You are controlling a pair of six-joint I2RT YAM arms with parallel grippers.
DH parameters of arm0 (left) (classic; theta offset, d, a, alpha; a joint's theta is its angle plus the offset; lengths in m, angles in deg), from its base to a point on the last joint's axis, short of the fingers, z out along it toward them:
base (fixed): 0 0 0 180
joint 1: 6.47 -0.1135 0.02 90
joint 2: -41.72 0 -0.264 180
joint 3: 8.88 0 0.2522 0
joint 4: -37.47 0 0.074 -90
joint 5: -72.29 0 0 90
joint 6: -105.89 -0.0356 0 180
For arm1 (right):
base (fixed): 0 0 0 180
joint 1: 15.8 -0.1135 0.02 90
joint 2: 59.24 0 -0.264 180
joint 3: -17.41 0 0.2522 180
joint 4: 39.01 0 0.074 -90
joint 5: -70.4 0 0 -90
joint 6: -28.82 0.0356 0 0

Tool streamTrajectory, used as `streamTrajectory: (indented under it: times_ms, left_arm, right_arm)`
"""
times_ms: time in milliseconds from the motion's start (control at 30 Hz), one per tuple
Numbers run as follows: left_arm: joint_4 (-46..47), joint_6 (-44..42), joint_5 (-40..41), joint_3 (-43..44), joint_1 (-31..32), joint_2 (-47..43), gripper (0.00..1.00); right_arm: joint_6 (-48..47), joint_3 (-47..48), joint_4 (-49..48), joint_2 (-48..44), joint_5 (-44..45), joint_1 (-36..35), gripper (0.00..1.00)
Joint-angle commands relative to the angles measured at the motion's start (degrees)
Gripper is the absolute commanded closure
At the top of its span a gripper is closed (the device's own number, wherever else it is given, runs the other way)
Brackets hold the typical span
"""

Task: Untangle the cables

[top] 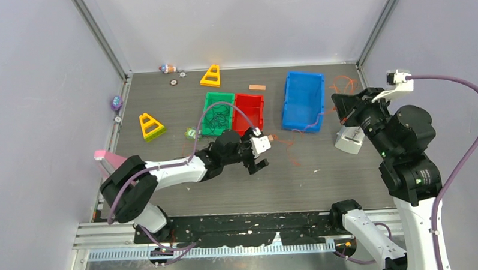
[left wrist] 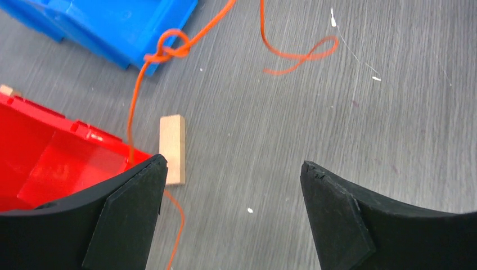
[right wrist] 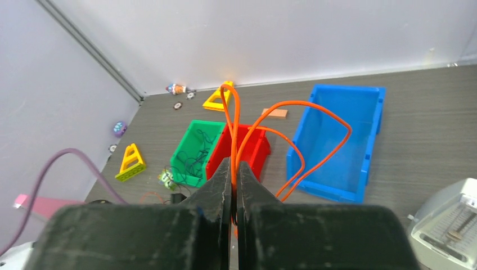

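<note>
Thin orange cables (right wrist: 306, 102) loop up from my right gripper (right wrist: 234, 164), which is shut on them and raised at the right (top: 343, 107) beside the blue bin. One orange strand with a knot (left wrist: 167, 50) lies on the table by the blue bin's corner and runs down past the left finger (left wrist: 129, 219) of my left gripper (left wrist: 233, 169). That gripper (top: 258, 161) hovers low, mid-table, open, with mostly bare table between its fingers. Dark cables (top: 218, 118) lie clumped in the green bin.
Green bin (top: 205, 115), red bin (top: 250, 107) and blue bin (top: 304, 99) stand in a row at the back. A small wooden block (left wrist: 172, 147) lies by the red bin. Two yellow triangles (top: 211, 76) (top: 151, 126) and small toys sit left. A white scale (top: 349, 140) stands under the right arm.
</note>
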Motion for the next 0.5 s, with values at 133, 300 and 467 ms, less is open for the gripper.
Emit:
streamTrajectory:
  times_ms: [133, 300, 467]
  left_arm:
    - [7.56, -2.53, 3.23, 6.73, 0.52, 6.77, 0.19]
    - [14.48, -2.25, 9.78, 2.80, 0.53, 4.69, 0.18]
    - [4.71, -0.73, 8.04, 1.04, 0.52, -2.10, 0.20]
  right_arm:
    - [0.42, 3.97, 0.77, 0.02, -4.00, 0.07, 0.95]
    - [0.32, 4.22, 1.44, -0.58, -3.85, 0.02, 0.95]
    - [0.24, 4.13, 1.58, -0.41, -3.07, 0.04, 0.95]
